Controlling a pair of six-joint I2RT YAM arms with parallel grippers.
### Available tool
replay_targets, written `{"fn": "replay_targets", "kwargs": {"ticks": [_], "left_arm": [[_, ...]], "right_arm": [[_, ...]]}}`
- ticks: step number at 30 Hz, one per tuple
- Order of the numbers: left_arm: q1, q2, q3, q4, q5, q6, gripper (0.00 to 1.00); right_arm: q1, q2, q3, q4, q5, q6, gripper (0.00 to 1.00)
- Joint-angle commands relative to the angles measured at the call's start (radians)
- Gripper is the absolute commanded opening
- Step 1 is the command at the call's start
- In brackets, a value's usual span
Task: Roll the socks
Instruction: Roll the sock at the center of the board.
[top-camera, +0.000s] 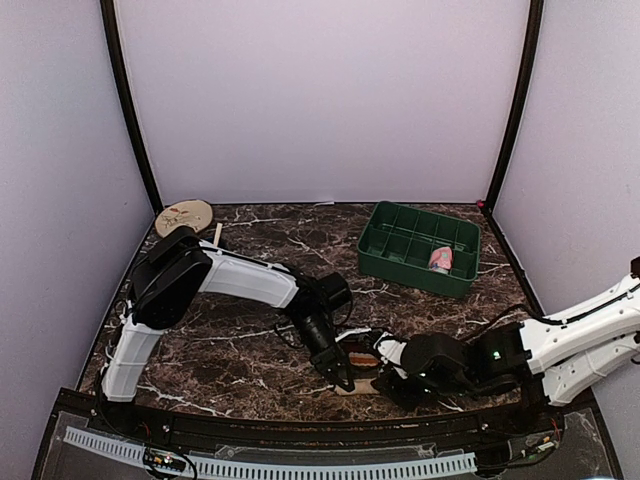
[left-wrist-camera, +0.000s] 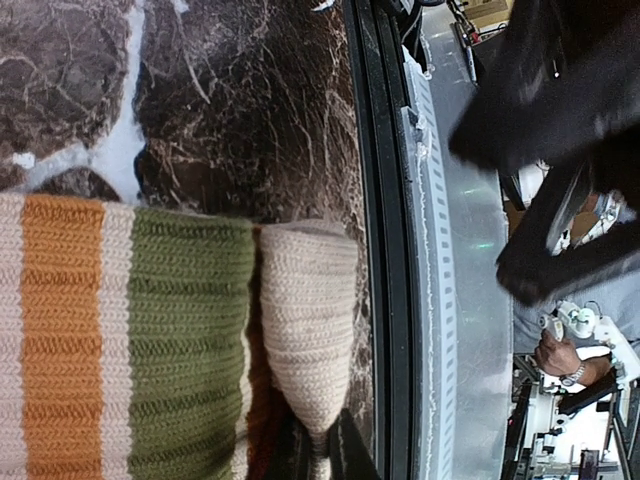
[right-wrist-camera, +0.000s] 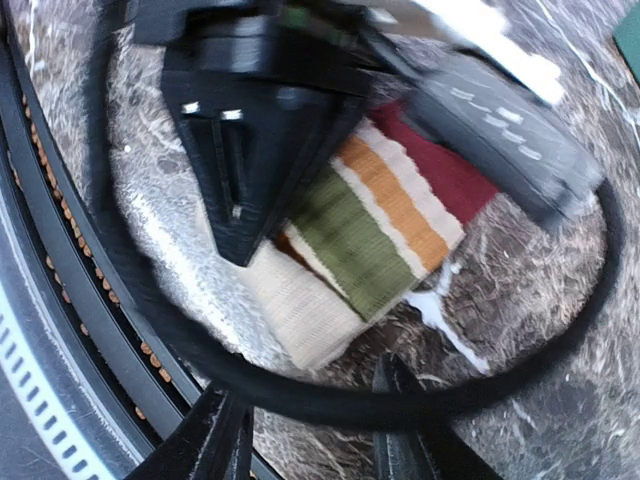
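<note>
Near side of the green plastic compartment tray (top-camera: 415, 275), well apart from it and close to the table's front edge, lies the flat knitted sock with cream, orange, green and red stripes (top-camera: 357, 352). It sits on the dark marble-pattern tabletop (top-camera: 230, 340). Its plain cream end points away from the tray, just beside the black edge rail (left-wrist-camera: 385, 250).

Left gripper (top-camera: 343, 378) is down on the end of the sock farthest from the tray. In its wrist view the cream end tapers to a pinched point between the two dark fingers, so it reads as clamped on the fabric. Only the finger edges are in frame there.

Right gripper (right-wrist-camera: 310, 440) is low over the table, at the same distance from the tray and just right of the sock. Its fingers (right-wrist-camera: 222, 440) are spread with nothing between them, so it is released. They sit just short of the cream end, not touching it. A black cable (right-wrist-camera: 290, 395) loops through the air close to that gripper's camera.

One rolled pink-and-white sock (top-camera: 441, 259) sits inside the tray, in the near-side row toward the right end.

A round pale wooden disc (top-camera: 184, 216) lies well left of the tray, at the table's back corner.
</note>
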Motion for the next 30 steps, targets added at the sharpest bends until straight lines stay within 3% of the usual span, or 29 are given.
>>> {"fn": "replay_targets", "kwargs": {"ticks": [1, 16, 30], "left_arm": [[0.014, 0.032, 0.025, -0.061, 0.003, 0.004, 0.02], [0.042, 0.055, 0.054, -0.091, 0.051, 0.007, 0.03], [0.052, 0.066, 0.055, -0.09, 0.087, 0.001, 0.03]], "right_arm": [[0.058, 0.073, 0.063, 0.001, 0.083, -0.096, 0.38], [0.101, 0.319, 0.194, -0.051, 0.108, -0.314, 0.41], [0.032, 0.389, 0.21, -0.042, 0.115, -0.415, 0.41]]}}
